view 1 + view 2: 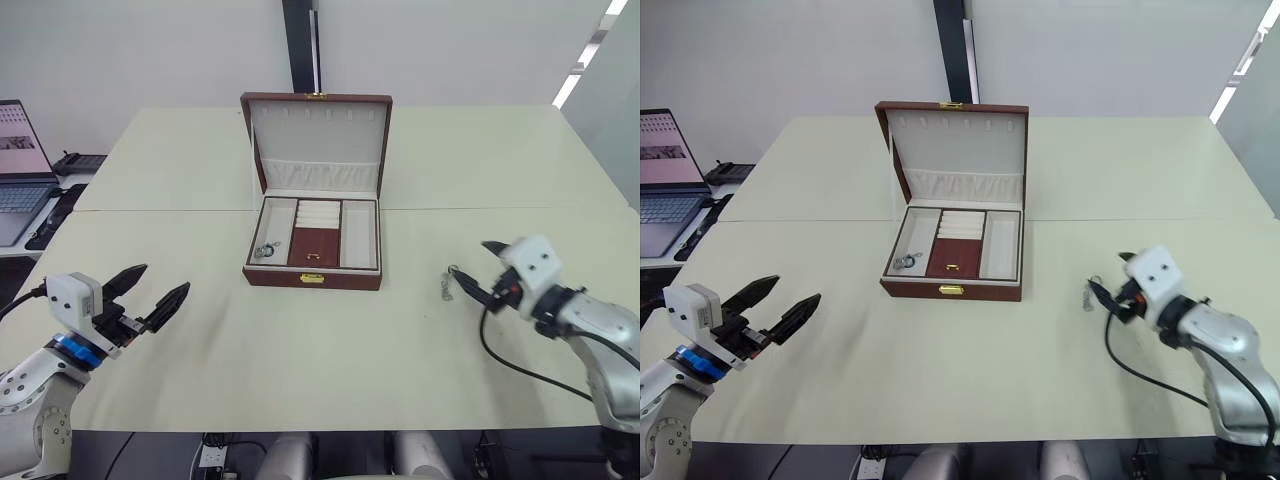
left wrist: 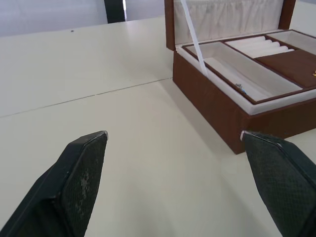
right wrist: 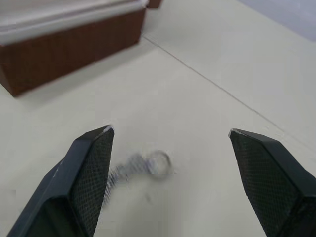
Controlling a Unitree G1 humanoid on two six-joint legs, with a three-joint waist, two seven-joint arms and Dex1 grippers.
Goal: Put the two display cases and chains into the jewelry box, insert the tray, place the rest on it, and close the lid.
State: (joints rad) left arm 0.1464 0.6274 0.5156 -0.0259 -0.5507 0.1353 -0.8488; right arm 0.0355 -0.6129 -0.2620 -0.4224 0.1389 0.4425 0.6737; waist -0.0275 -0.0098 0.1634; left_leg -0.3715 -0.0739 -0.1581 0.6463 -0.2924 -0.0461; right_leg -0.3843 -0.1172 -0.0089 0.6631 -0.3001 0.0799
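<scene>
The jewelry box [image 1: 280, 277] stands mid-table with its lid [image 1: 318, 140] upright and open. The tray [image 1: 312, 243] sits inside it, brown centre panel showing. One silver trinket [image 1: 264, 250] lies in the tray's left compartment. The other trinket [image 1: 447, 288] lies on the table right of the box. My right gripper [image 1: 472, 265] hovers open just beside it, and the right wrist view shows this trinket [image 3: 143, 165] low between the fingers. My left gripper [image 1: 163, 280] is open and empty, well left of the box. The display cases and chains are hidden.
A laptop [image 1: 20, 170] and a black device [image 1: 75, 160] sit on a side desk at the far left. A seam [image 1: 500, 208] crosses the table behind the box. A black cable [image 1: 510, 365] loops beneath my right wrist.
</scene>
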